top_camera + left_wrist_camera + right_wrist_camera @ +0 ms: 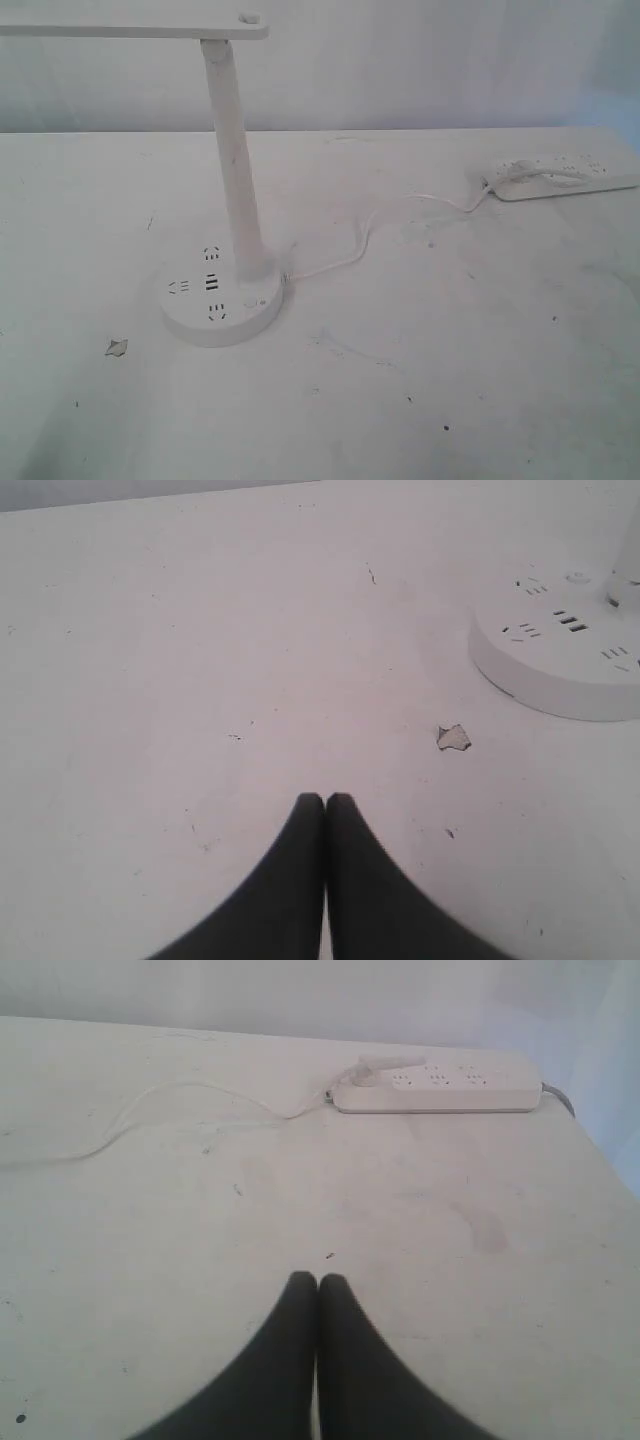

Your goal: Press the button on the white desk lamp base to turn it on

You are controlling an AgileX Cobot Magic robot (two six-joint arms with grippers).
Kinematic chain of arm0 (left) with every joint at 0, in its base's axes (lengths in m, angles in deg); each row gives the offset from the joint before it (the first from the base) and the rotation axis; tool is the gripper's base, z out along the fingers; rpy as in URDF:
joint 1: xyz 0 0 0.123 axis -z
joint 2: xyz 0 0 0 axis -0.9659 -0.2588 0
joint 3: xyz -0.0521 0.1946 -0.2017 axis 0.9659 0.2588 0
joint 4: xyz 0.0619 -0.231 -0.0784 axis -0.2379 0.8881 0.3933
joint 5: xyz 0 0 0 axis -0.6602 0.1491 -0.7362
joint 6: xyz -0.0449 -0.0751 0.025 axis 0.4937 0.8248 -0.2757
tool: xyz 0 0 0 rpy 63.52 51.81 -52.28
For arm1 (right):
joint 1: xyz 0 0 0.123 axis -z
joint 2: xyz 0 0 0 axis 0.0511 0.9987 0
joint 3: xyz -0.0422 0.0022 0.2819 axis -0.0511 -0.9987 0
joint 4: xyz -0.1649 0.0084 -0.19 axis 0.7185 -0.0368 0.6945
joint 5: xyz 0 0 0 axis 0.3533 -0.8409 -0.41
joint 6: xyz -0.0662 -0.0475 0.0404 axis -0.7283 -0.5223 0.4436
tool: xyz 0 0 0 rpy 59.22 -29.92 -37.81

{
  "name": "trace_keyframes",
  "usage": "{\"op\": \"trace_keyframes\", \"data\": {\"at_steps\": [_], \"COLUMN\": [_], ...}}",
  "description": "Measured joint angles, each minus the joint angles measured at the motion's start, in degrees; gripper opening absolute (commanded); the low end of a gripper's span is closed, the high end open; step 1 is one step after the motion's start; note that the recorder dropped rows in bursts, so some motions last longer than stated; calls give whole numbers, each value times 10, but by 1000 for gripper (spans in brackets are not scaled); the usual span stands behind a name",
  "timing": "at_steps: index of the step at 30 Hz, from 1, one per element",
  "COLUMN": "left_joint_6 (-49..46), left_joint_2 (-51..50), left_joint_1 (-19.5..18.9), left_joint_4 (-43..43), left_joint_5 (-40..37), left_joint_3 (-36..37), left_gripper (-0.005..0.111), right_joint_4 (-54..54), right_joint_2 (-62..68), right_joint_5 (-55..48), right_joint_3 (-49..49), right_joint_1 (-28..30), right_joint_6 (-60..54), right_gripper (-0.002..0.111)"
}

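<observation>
Exterior view: the base point(222, 300) sits on the white table point(450, 380), left of the middle. On its top are three sets of dark socket holes and two USB slots. The button point(251, 302) is a faint circle on the top of the base, on the side toward the near right rim, just beside the foot of the stem point(235, 170). The stem rises, tilted a little, to the flat head point(130, 25) at the upper edge. A thin cord point(350, 255) runs from the base's right side to the strip point(565, 175) at the far right. A small chip point(117, 347) lies on the table near the base's left. Neither gripper shows here.

Left wrist view: the left gripper point(325, 802) is clenched, its dark fingers pressed together and holding nothing, above bare table. The base point(560, 670) lies well apart from it, with the button point(577, 577) on its far part. The chip point(453, 738) lies between gripper and base.

Right wrist view: the right gripper point(317, 1282) is likewise clenched and empty over the table. The strip point(435, 1090) lies well ahead of it, with the cord point(180, 1100) trailing off from one end.
</observation>
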State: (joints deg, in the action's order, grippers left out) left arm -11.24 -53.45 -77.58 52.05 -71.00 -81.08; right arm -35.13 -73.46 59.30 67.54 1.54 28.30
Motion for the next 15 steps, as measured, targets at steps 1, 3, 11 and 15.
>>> {"op": "trace_keyframes", "data": {"at_steps": [1,3,11,15], "left_joint_6": [0,0,0,0], "left_joint_2": [0,0,0,0], "left_joint_1": [0,0,0,0], "left_joint_4": [0,0,0,0], "left_joint_5": [0,0,0,0], "left_joint_3": [0,0,0,0], "left_gripper": [0,0,0,0], "right_joint_4": [0,0,19,27], "right_joint_2": [0,0,0,0], "right_joint_5": [0,0,16,94], "right_joint_3": [0,0,-1,-1], "right_joint_1": [0,0,0,0], "right_joint_6": [0,0,-32,-53], "right_gripper": [0,0,0,0]}}
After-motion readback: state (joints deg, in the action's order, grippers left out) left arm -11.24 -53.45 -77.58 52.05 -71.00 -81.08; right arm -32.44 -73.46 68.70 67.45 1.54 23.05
